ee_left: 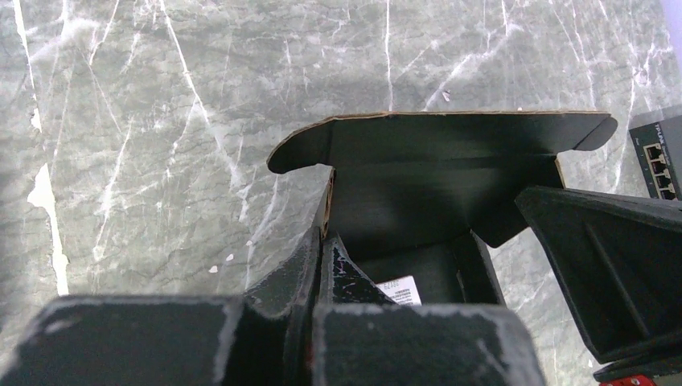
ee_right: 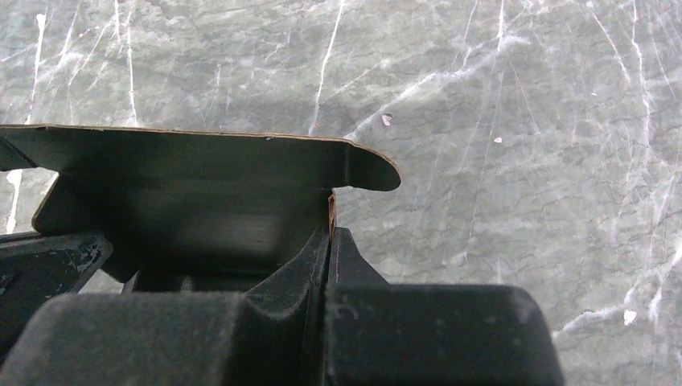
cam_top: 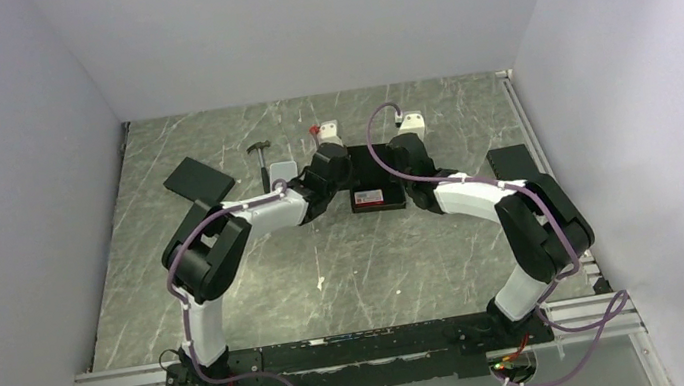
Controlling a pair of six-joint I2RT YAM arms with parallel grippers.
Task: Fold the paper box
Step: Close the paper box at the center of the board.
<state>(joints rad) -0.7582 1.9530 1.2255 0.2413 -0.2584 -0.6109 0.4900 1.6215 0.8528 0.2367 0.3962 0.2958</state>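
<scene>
Toward the far middle of the table, between the two wrists, the paper box is found part-built. A shallow tray is seen from the left wrist: the side walls are raised, a white label lies on the floor inside, and the far panel stands upright with its rounded ears spread to either side.

The left gripper is pinched onto one side wall at the corner under an ear. Its fingers are pressed together, with only the raw brown card edge between them. The right gripper is clamped in the same way on the opposite wall, so the box is held at both sides.

Roughly the first half of the folding is judged done — walls up, tray shaped. What appears left is for the upright panel to be brought down as a lid and its ears and front edge tucked in. Whether the near wall is already locked cannot be told, since it is hidden behind the gripper bodies.

Just left of the left wrist a small silver-grey case and a hammer-like tool are laid. A black slab sits farther left and another slab at the right, both well apart from the box. A dark device with a row of ports is glimpsed at the edge of the left wrist view.
</scene>
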